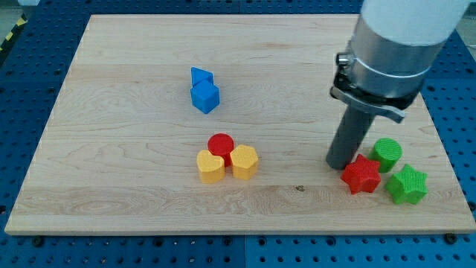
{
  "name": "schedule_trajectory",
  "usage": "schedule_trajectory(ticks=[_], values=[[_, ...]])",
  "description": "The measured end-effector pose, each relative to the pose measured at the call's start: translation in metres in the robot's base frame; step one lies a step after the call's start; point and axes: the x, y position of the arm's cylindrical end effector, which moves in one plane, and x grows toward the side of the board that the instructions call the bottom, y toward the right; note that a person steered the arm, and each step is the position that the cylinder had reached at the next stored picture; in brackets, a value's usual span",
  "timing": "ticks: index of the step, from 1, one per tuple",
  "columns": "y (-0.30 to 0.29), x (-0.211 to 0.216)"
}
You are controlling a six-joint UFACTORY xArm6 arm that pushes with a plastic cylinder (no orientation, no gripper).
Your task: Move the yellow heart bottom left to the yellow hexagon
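**Camera view: heart sits well to the view's left of my tip**

Camera view, nearest first. Toward the view's bottom right lies a green star-shaped plastic block (407,184), and just beside it on the view's left a red star-shaped plastic block (361,175). My tip (340,165) stands at the red star's upper left edge, touching it or very nearly so; I cannot tell which. The rod has no claw to open or close and holds nothing; it can only push.

Level with these, near the board's middle, is the yellow heart-shaped plastic block (210,166). It rests against the yellow hexagonal plastic block (245,161) on its right, with a red cylindrical plastic block (221,144) touching both from above.

Behind the red star sits a green cylindrical plastic block (387,152). Farther up and left, two blue plastic blocks stand pressed together: a blue cube (204,97) and a blue wedge-like piece (200,76) behind it, on the wooden board (111,149).

The heart lies well apart from my tip, toward the view's left, with the hexagon between us. As I judge it, the heart is now beside the hexagon but only slightly lower; to send it down and left I would have to come round above the cluster and press from its upper right, without disturbing the hexagon.
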Motion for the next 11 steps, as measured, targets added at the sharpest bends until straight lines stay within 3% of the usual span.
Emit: schedule_trajectory(ticks=[1,3,5,7,11], values=[[-0.037,0.0],[-0.062,-0.04],[-0.17,-0.043],[-0.237,-0.033],[-0.225,0.017]])
